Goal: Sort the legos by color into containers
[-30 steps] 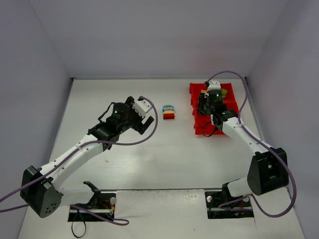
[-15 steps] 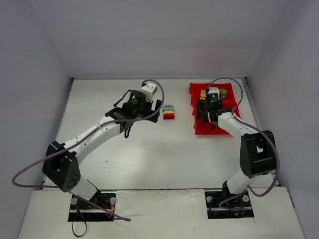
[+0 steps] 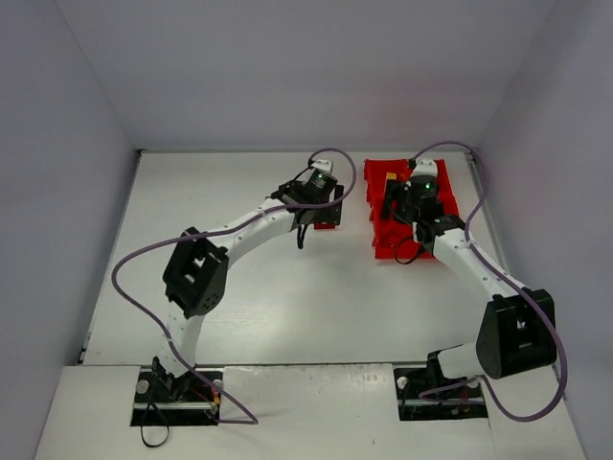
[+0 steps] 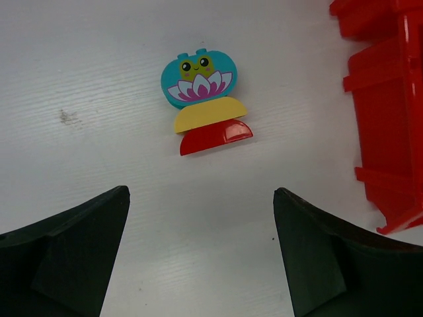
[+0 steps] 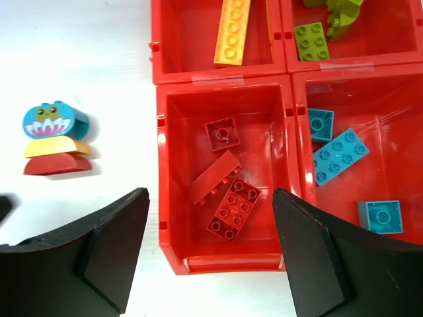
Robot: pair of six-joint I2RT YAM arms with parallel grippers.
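Three legos (image 4: 205, 109) lie touching on the desk (image 4: 79, 66).
Both jaws gape empty; pinch all three together and you drop mixed colors into one container (image 5: 160, 172).

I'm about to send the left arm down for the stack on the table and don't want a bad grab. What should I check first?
1. Is the left gripper open and empty: ok.
2. Is the stack centred ahead of that gripper: ok.
3. Are its pieces apart by colour: not ok. The teal frog piece, yellow piece and red piece touch in a row; whether they are clipped together, cannot tell.
4. Is the right gripper empty: ok, it is open.
5. Is the way into the tray free: not ok, the right gripper hangs over it.
6. One colour per compartment: ok as far as the right wrist view shows.
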